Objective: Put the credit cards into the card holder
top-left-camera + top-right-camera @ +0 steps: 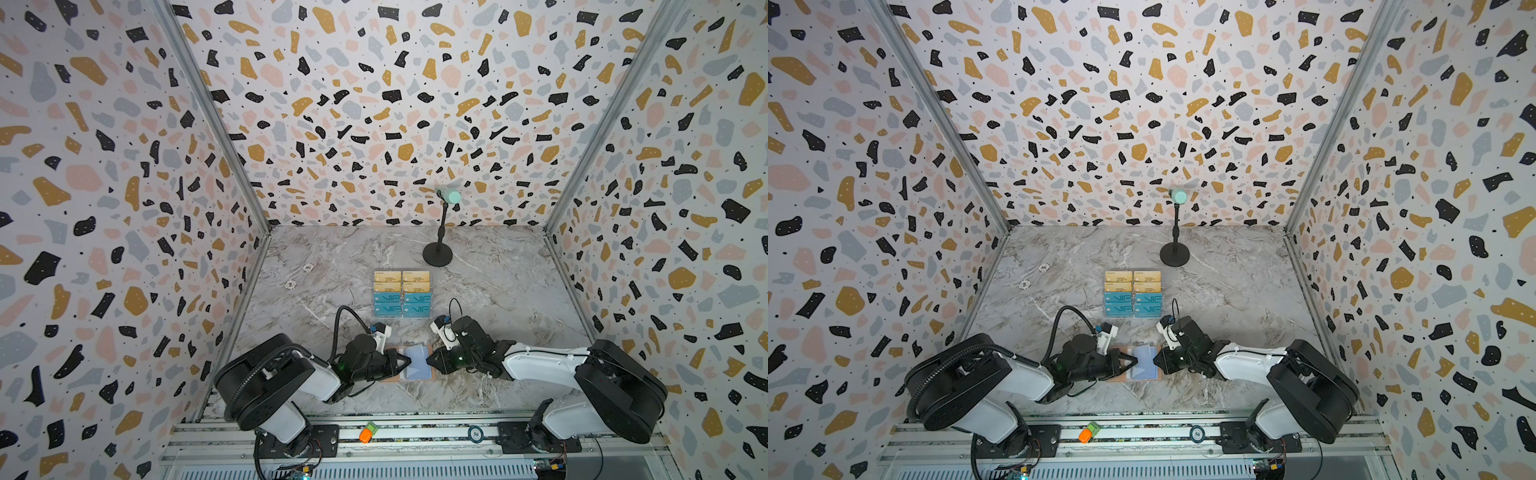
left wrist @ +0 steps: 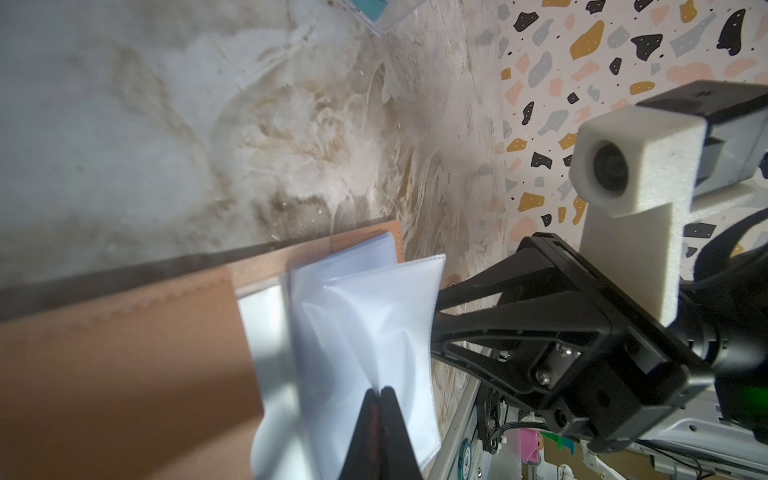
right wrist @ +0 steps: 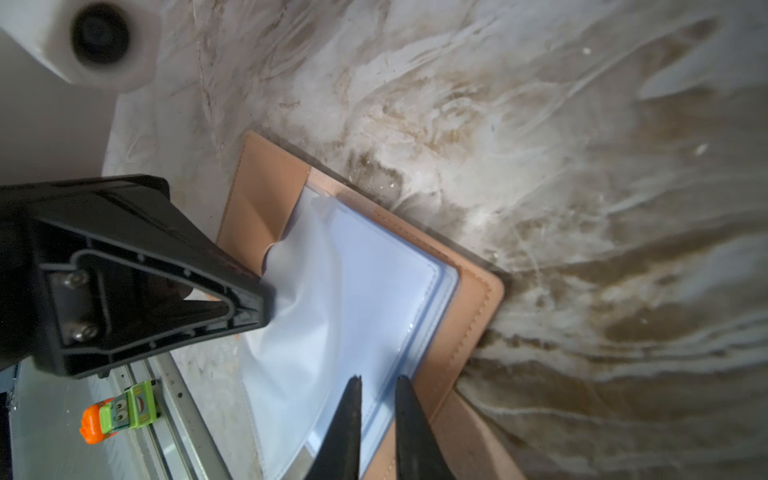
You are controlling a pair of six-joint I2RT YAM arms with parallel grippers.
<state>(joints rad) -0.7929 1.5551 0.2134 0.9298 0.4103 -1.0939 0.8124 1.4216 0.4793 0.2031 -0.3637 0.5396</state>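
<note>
**Parting the sleeves, no card in hand yet**

Starting at the left gripper (image 2: 380,392), we find its fingertips pressed tight together on one clear sleeve (image 2: 374,316), which bows up off the rest of the stack. The right gripper (image 3: 378,382) comes in from the opposite side. Its fingers stand a little apart with the tips at the edge of the flat sleeves, and we cannot tell whether they press down or only hover. Both meet over the card holder (image 1: 415,362), which lies open and flat on the marble table (image 1: 498,291) at the lower middle of both top views. The credit cards (image 1: 402,295) sit in the clear rack (image 1: 402,318) just above the holder in the frame, gold rows above teal. Neither gripper has one.

We judge this to be the preparing step: opening a pocket. Next we would need one gripper to let go and fetch a card from the rack while the other steadies the holder. The card edge must then line up squarely with the sleeve mouth, since thin film buckles easily.
</note>
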